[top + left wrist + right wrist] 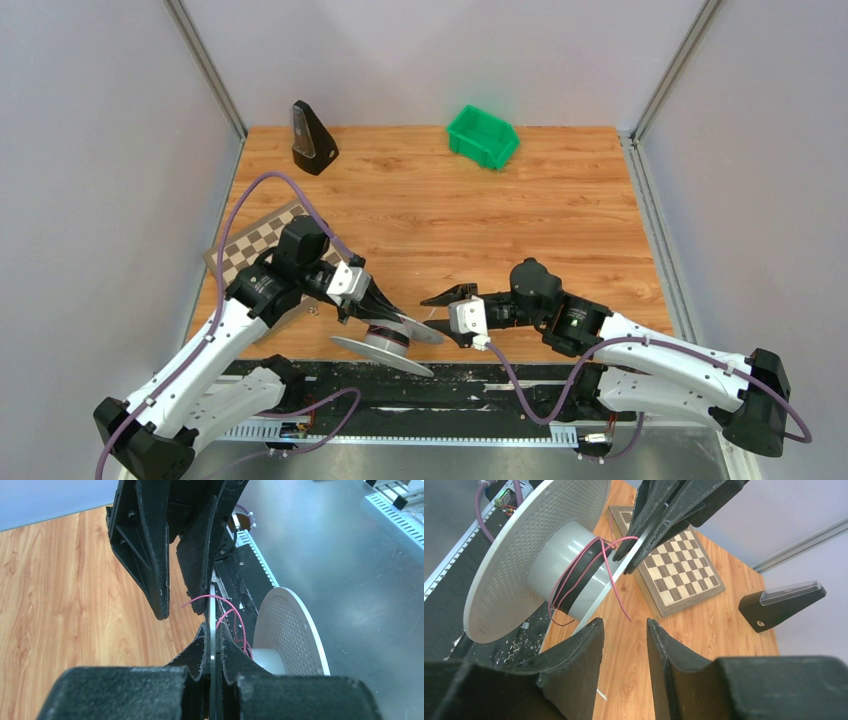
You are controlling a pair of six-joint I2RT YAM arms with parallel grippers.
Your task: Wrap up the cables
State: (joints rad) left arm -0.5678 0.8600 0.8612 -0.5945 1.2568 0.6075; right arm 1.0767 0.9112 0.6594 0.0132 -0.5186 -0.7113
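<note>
A grey reel [385,347] with two wide flat discs hangs tilted over the table's near edge. My left gripper [400,320] is shut on the rim of its farther disc, which shows as a thin edge [212,607] pinched between the pads. A few turns of thin pink cable [574,572] lie round the grey hub [551,555], and a loose end [619,600] trails off toward the table. Just right of the reel, my right gripper [441,316] is open with the loose cable end between its fingers [579,650]. Neither finger touches the cable.
A chessboard [252,240] lies behind the left arm. A black metronome [312,140] stands at the back left and a green bin [482,135] at the back middle. Below the reel runs the black strip with a metal rail [260,565] at the table's near edge.
</note>
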